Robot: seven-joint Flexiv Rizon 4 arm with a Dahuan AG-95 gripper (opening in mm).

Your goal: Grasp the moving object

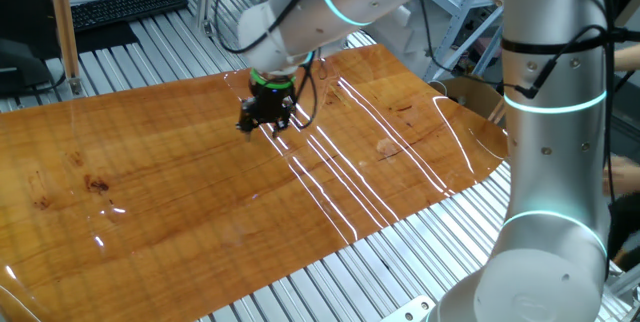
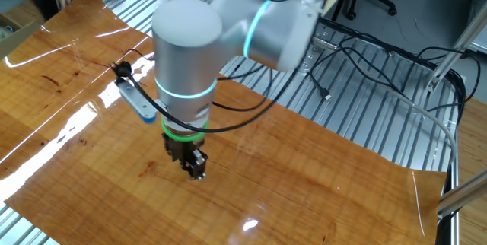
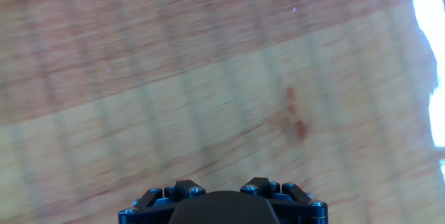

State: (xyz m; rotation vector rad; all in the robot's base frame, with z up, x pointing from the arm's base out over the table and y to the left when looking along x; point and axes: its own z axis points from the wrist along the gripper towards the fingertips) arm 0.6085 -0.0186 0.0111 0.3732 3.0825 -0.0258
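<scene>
The tiny yellow and green toy figure shows in no view. It is hidden or out of frame. My gripper [image 1: 266, 120] hangs low over the glossy wooden board [image 1: 150, 192], near its far middle, with its black fingers spread apart and nothing visible between them. In the other fixed view the gripper [image 2: 195, 167] points down, just above the board [image 2: 304, 169]. The hand view is blurred and shows only bare wood grain with a reddish knot [image 3: 295, 120] ahead of the gripper's black knuckles [image 3: 175, 190].
The board lies on a ribbed metal table [image 1: 330, 272]. A black keyboard [image 1: 125, 7] sits at the far left. The arm's silver base column [image 1: 555, 142] stands at the right. Cables [image 2: 365, 55] trail over the table behind the board.
</scene>
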